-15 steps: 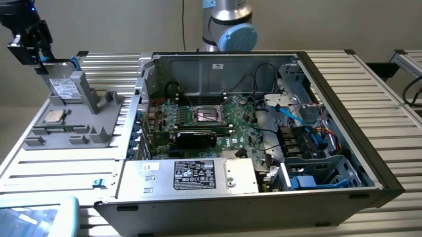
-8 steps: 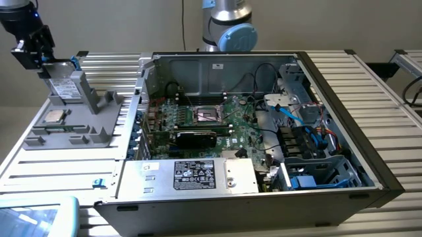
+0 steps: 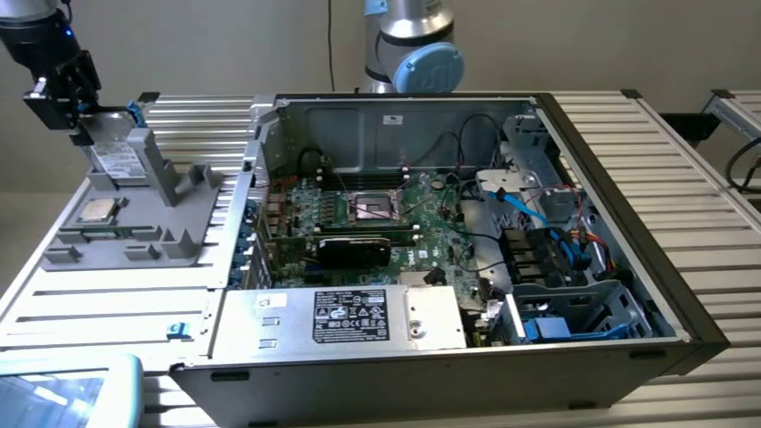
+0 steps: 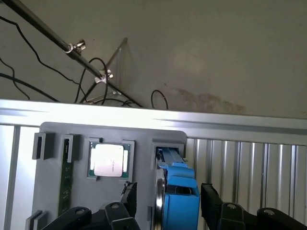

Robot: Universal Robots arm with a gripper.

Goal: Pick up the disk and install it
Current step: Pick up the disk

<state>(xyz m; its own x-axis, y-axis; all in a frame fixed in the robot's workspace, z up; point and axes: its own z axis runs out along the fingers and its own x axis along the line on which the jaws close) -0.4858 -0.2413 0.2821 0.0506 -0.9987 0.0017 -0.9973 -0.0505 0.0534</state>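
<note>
Black two-finger gripper [image 4: 169,197] astride the blue-framed, silver-grey metal disk [image 4: 178,189]
The disk stands on edge in a slot of a grey plastic holder [image 4: 50,182], with a spread finger on each side, clear of it. A square silver processor chip [image 4: 108,160] lies in a recess beside it. The holder rests on a ribbed aluminium table [image 4: 249,167].

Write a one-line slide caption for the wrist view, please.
Open hand straddles the upright blue-framed disk in its grey holder, beside the processor chip.
</note>
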